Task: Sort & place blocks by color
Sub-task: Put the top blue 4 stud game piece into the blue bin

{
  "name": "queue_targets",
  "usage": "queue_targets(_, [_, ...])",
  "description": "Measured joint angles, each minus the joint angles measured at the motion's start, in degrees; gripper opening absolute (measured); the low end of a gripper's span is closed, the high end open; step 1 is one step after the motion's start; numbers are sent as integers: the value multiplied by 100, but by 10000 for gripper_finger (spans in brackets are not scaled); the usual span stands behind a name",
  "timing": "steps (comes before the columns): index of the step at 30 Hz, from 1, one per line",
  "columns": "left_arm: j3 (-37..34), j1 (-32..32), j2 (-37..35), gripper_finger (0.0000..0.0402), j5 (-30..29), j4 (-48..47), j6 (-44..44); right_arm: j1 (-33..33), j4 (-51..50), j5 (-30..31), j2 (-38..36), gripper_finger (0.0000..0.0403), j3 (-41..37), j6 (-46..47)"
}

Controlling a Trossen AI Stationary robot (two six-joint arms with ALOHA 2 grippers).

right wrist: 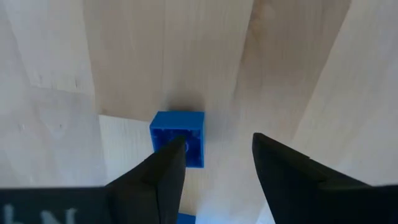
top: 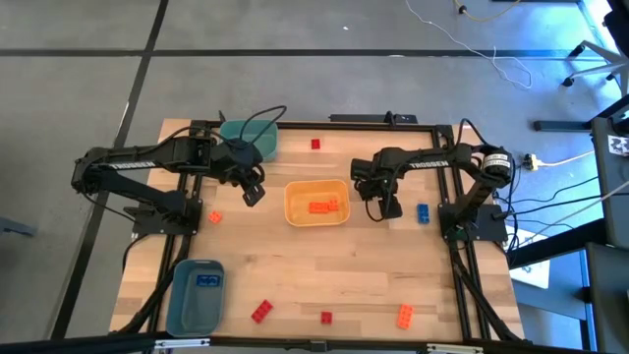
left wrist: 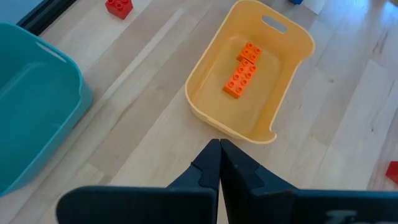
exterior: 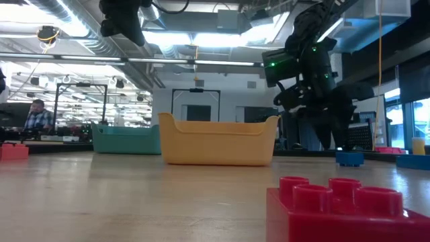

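A small blue block [right wrist: 179,127] lies flat on the wooden table [top: 354,265], right of the yellow-orange bin [top: 295,208]. My right gripper [right wrist: 217,140] hangs open above it, pointing down; one fingertip [right wrist: 175,149] covers the block's near edge in the right wrist view. From above, the block [top: 423,212] sits just right of that gripper [top: 389,208]. My left gripper [left wrist: 219,148] is shut on nothing, raised between the teal bin [top: 251,138] and the yellow-orange bin [left wrist: 214,68], which holds two orange blocks [left wrist: 244,70].
A blue bin [top: 197,290] with a blue block stands near left. Loose blocks lie about: red [top: 315,145] far, orange [top: 214,217] left, red [top: 261,312] and red [top: 326,317] near, orange [top: 405,315] near right. A person [exterior: 37,115] sits beyond the table.
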Motion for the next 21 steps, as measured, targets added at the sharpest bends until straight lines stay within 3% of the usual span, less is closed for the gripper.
queue_targets(21, [0,1,-1,0,0,-1,5,-45,107,-8,0,186,-294,-16])
